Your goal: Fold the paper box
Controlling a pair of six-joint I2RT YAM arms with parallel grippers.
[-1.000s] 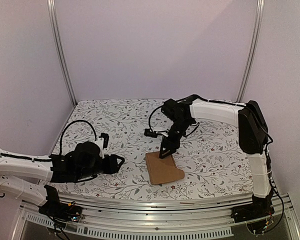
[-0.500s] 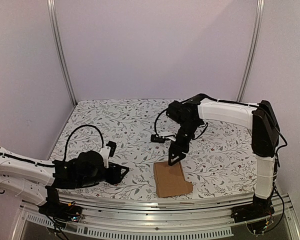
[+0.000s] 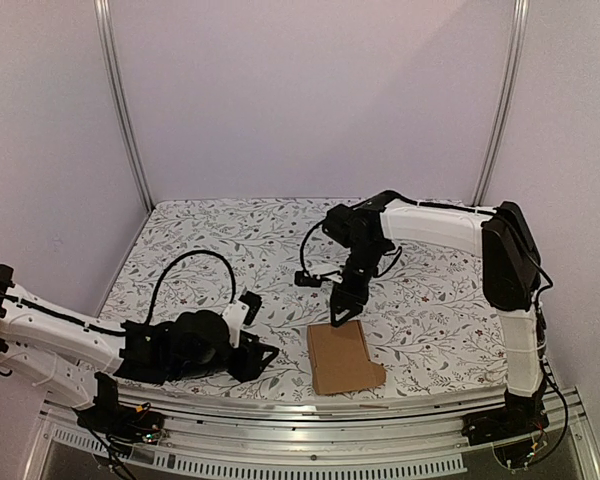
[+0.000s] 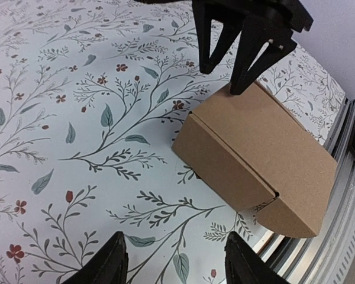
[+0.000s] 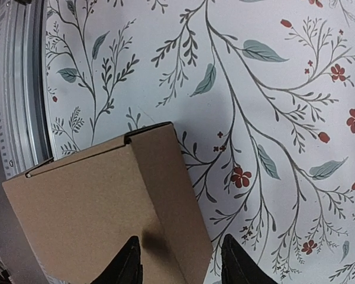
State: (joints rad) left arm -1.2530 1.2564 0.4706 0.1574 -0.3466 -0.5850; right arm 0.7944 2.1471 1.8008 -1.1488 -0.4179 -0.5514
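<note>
The paper box (image 3: 345, 357) is lying low and closed-looking on the flowered cloth (image 3: 230, 240), close to the near edge of the table and between the two arms, with a rounded flap (image 4: 290, 222) sticking out at its near right corner. The right gripper (image 3: 340, 310) is standing over the box's far edge with its jaws spread and nothing between them. In the left wrist view one of its fingertips (image 4: 236, 89) seems to be touching the top panel right at that edge. The left gripper (image 3: 260, 352) is lying low just left of the box, its jaws also parted and empty. Judging by the thin matte kraft board, the box is probably light, stiff across its panels but ready to hinge at the creases, and likely to skid on the cloth if pushed from one side. A hard pinch would be denting it. Pressing down on the top panel with one gripper while the other is taking the loose flap by its edge looks the safest hold
</note>
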